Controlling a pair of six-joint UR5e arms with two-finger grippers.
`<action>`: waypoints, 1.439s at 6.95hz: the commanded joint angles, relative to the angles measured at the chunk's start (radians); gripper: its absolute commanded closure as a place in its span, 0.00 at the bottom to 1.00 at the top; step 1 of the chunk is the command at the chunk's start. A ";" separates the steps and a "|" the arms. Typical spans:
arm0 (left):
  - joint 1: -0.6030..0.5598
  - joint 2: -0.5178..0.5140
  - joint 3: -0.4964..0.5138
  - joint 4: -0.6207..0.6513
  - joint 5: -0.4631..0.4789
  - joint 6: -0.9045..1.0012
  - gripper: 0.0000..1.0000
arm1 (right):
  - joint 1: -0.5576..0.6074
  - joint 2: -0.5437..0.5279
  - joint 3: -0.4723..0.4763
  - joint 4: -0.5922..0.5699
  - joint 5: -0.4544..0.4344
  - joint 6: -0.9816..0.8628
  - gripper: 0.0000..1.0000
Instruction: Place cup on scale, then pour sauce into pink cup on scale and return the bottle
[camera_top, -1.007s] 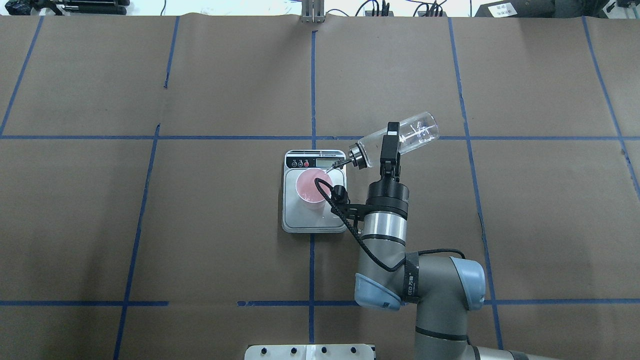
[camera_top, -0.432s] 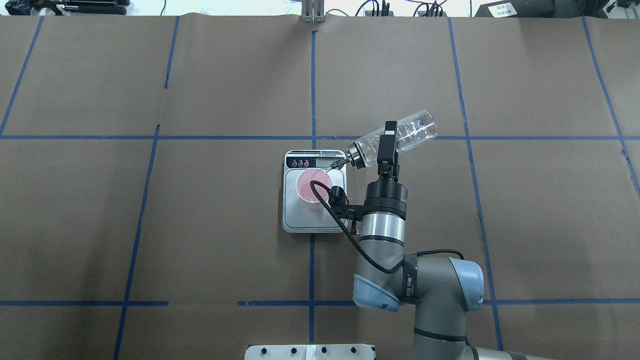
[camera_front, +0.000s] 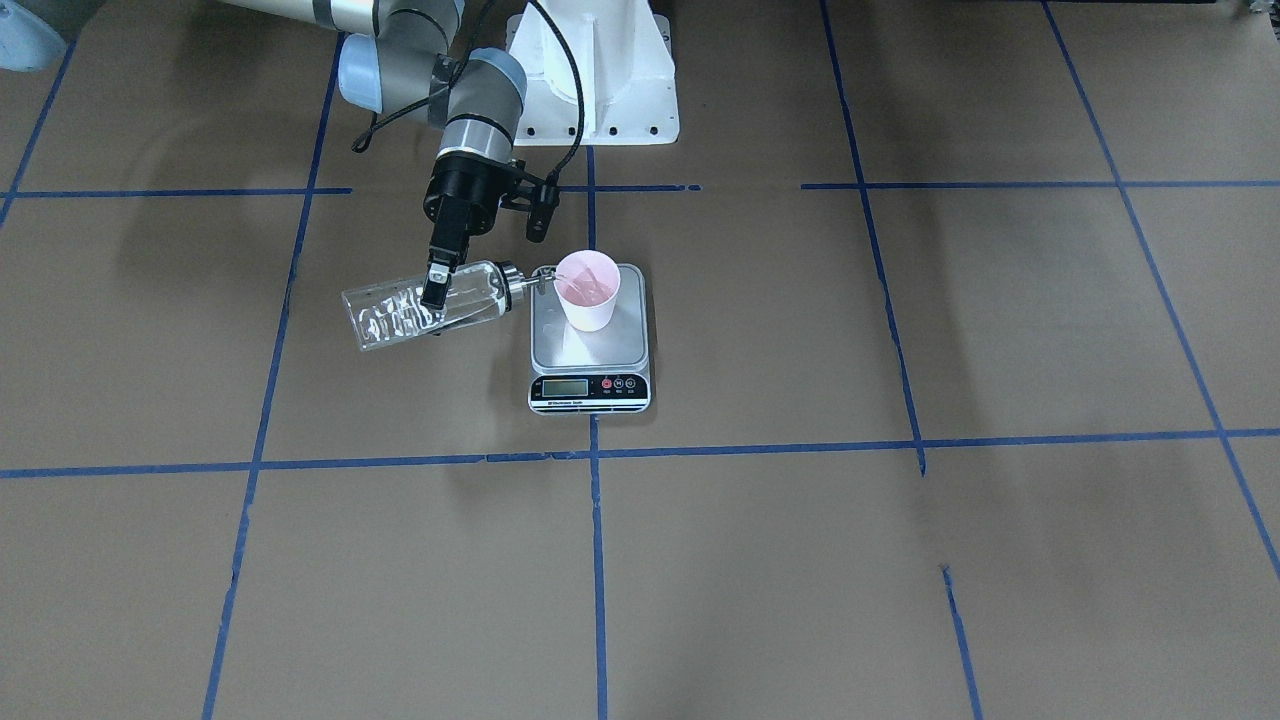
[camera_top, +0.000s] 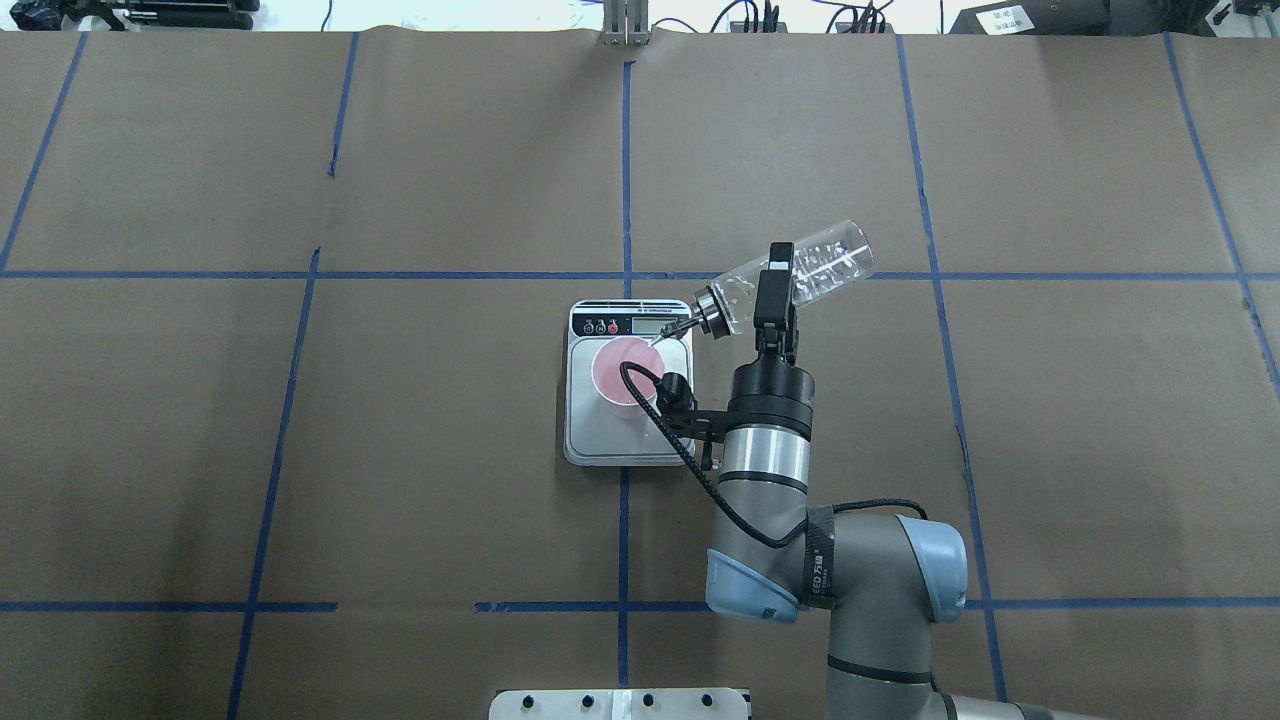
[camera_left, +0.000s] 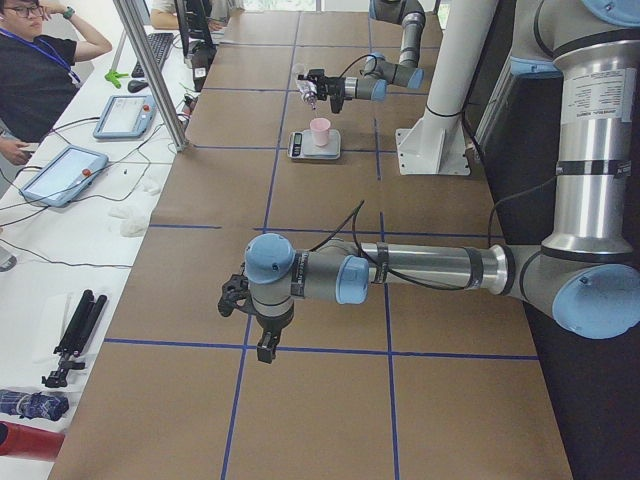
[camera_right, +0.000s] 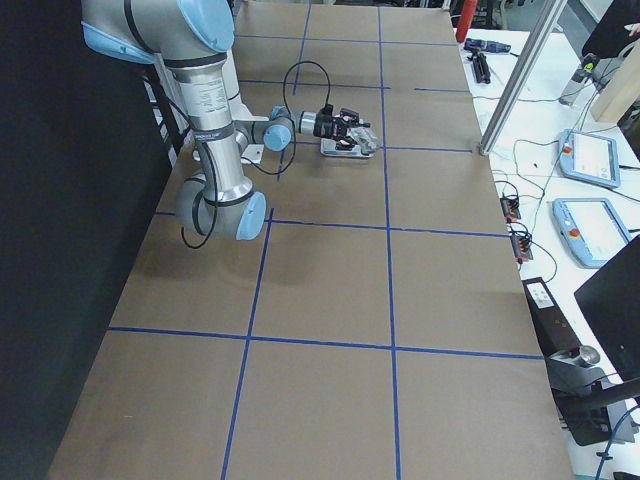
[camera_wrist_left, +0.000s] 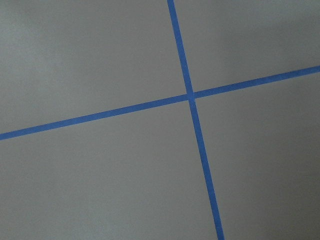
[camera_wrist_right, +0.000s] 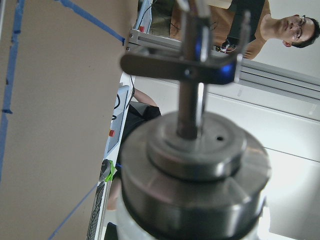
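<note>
The pale pink cup (camera_top: 622, 372) stands upright on the steel platform of the scale (camera_top: 625, 440), behind its black display strip. My right gripper (camera_top: 773, 290) is shut on the clear glass bottle (camera_top: 825, 262) and holds it tilted, base raised. The metal spout reaches over the cup's rim. In the front-facing view the bottle (camera_front: 385, 315) lies left of the cup (camera_front: 588, 290) on the scale (camera_front: 590, 350). I cannot make out a stream of clear sauce. The right wrist view shows the bottle's metal collar (camera_wrist_right: 192, 175). My left gripper (camera_left: 265, 345) hangs over bare table far away; I cannot tell its state.
Brown paper with blue tape lines (camera_top: 625, 170) covers the table. The robot's white base (camera_front: 590, 70) stands behind the scale. An operator (camera_left: 40, 70) sits at a side table with tablets across from the robot.
My right arm and the bottle have shifted slightly left, with the spout staying over the cup's rim. The cup and scale have not moved.
</note>
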 joint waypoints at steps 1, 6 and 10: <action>0.000 0.000 0.000 0.000 -0.001 0.000 0.00 | 0.000 0.000 -0.002 0.000 0.000 0.000 1.00; 0.000 0.000 -0.002 0.000 -0.001 0.000 0.00 | -0.005 0.000 0.023 0.038 0.011 0.020 1.00; 0.002 0.000 -0.005 0.000 -0.001 0.000 0.00 | -0.002 -0.020 0.027 0.423 0.194 0.212 1.00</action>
